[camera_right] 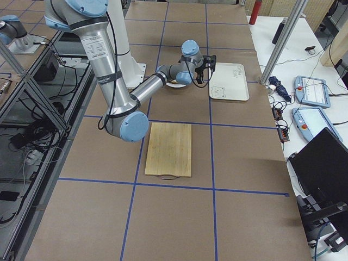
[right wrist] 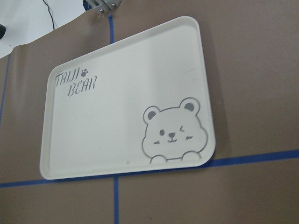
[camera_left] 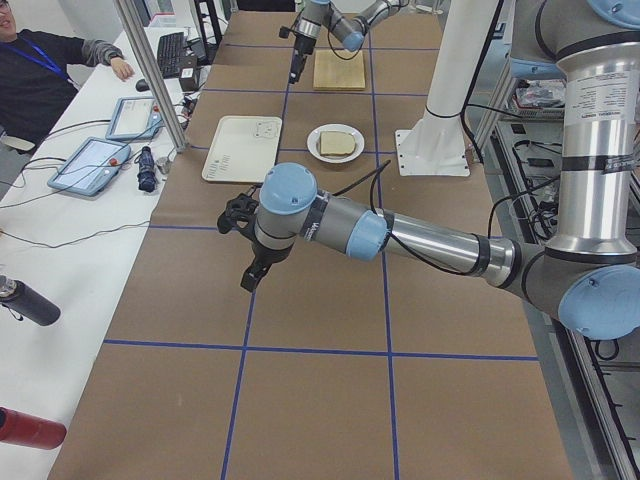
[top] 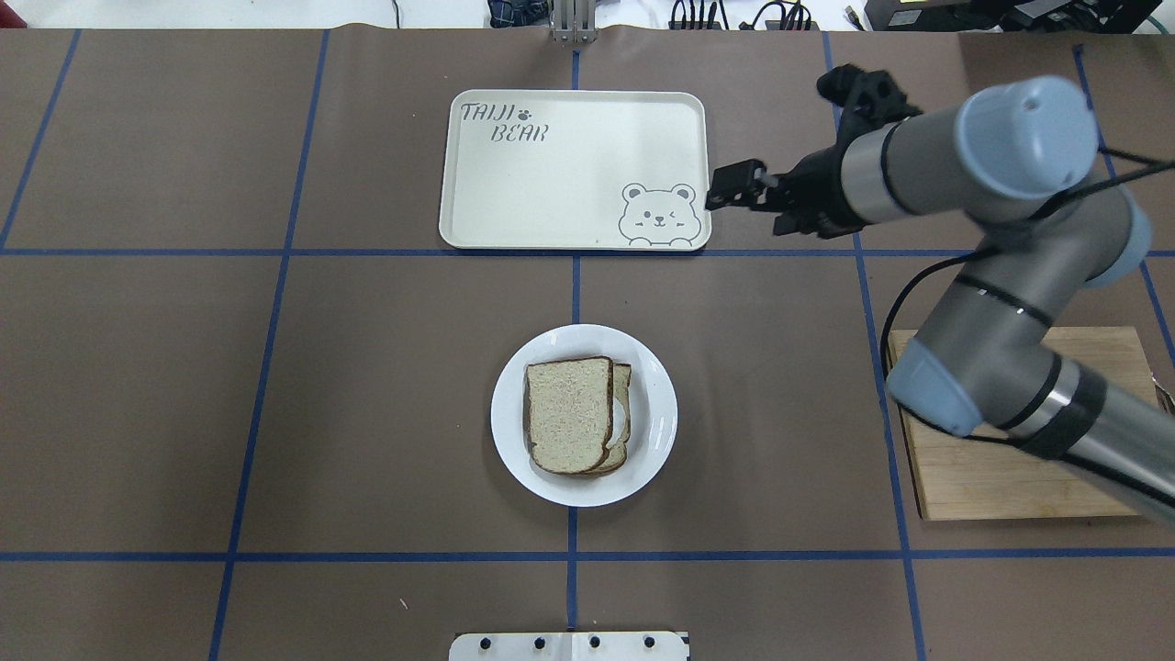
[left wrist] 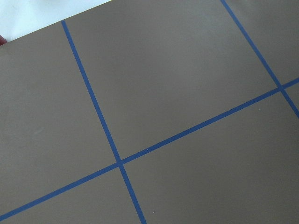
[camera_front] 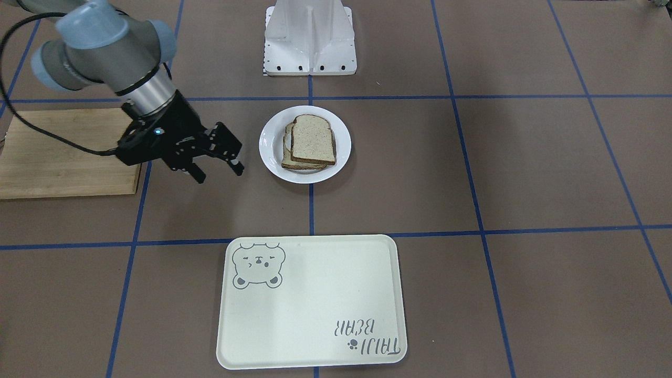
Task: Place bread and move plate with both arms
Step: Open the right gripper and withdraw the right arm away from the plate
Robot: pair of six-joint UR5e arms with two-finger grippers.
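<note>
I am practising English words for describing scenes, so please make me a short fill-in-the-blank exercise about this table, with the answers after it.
1. The bread lies on the white ____.
2. The cream tray has a drawing of a ____ in one corner.
3. The right hand is open and holds ____.
4. The wooden board lies on the robot's ____ side.

Missing words: plate; bear; nothing; right.
</note>
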